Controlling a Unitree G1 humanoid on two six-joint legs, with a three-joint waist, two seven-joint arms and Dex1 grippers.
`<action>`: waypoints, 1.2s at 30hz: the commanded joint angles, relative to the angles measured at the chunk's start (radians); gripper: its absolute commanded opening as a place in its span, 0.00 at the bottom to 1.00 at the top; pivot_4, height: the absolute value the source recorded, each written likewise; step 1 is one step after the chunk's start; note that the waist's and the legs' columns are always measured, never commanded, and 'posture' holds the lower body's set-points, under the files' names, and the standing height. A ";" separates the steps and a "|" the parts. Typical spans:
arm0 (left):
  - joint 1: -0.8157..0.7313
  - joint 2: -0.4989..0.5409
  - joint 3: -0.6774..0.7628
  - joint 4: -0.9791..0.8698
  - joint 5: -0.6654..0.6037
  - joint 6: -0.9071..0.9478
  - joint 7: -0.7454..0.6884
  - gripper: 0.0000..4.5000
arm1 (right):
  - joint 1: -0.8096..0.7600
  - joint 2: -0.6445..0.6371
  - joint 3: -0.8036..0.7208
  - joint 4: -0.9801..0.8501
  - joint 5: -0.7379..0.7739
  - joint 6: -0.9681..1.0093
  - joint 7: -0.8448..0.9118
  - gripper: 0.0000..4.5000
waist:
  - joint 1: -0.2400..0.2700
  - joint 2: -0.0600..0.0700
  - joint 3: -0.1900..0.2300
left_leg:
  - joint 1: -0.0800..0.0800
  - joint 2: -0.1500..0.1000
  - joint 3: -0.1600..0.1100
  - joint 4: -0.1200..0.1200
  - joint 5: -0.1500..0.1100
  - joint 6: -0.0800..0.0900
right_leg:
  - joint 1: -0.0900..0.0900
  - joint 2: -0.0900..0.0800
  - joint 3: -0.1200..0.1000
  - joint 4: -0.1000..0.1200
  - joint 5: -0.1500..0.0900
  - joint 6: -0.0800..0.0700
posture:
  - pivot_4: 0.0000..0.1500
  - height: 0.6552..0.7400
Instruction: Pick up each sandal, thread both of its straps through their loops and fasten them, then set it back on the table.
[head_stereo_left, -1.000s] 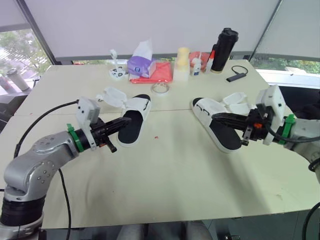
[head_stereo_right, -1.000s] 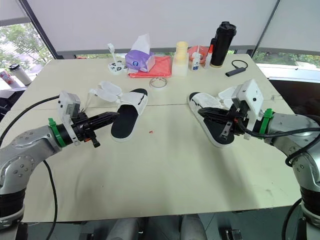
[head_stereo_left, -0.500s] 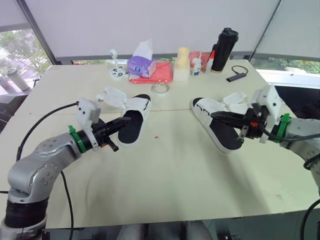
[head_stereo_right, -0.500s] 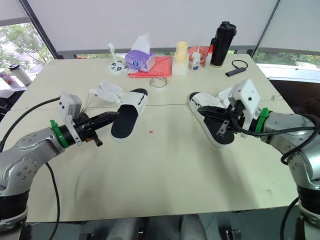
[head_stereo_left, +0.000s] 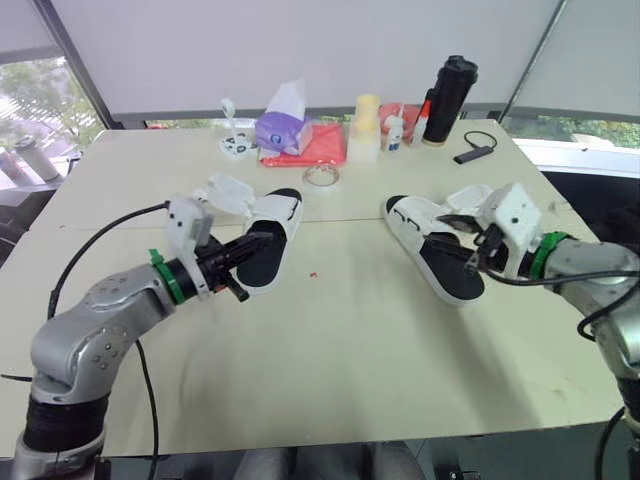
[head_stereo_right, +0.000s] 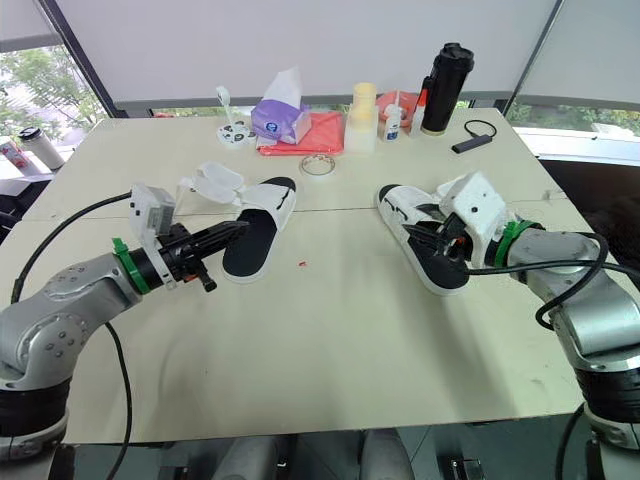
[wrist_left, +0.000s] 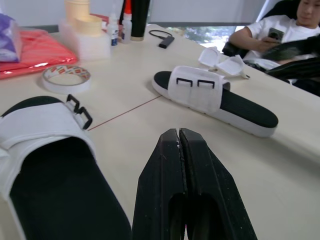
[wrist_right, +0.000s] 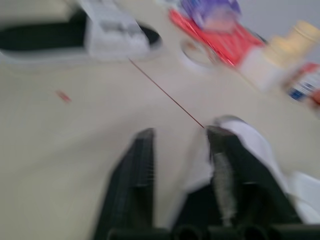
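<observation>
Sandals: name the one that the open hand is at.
The sandal on the robot's right, nearer the black flask: the right hand is open at its edge. The other sandal lies by the left hand, which is shut.

bare table (head_stereo_left: 340, 330) between left sandal (head_stereo_left: 278, 210) and right sandal (head_stereo_left: 425, 215); tape roll (head_stereo_left: 320, 176) and flask (head_stereo_left: 449, 100) stand behind.

Back of my worktop (head_stereo_left: 340, 340)
Purple tissue box (head_stereo_left: 283, 128) beside a red cloth (head_stereo_left: 312, 150), tape roll (head_stereo_left: 321, 176) just in front, black flask (head_stereo_left: 449, 100) off right.
</observation>
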 joint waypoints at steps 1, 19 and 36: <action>-0.005 -0.001 0.011 -0.029 0.001 -0.015 0.002 0.00 | 0.000 -0.009 0.016 0.013 -0.092 -0.084 -0.011 0.87 | -0.001 0.000 0.000 | 0.000 0.000 0.000 0.000 0.000 0.000 | 0.000 0.000 0.000 0.000 0.000 0.000 | 1.00 1.00; -0.001 -0.052 -0.035 -0.049 0.059 -0.040 0.032 0.00 | -0.267 0.038 0.324 0.583 -0.781 -0.706 -0.291 0.98 | -0.008 0.000 0.000 | 0.001 -0.001 0.000 0.000 0.001 -0.002 | 0.000 0.001 0.001 0.001 0.000 0.000 | 1.00 1.00; 0.014 -0.067 -0.029 -0.082 0.075 -0.048 0.071 0.00 | -0.563 0.213 0.477 1.172 -0.992 -0.940 -0.564 0.98 | -0.032 0.000 0.000 | 0.002 -0.001 -0.001 -0.001 0.002 -0.003 | 0.001 0.003 0.002 0.002 0.002 0.003 | 1.00 1.00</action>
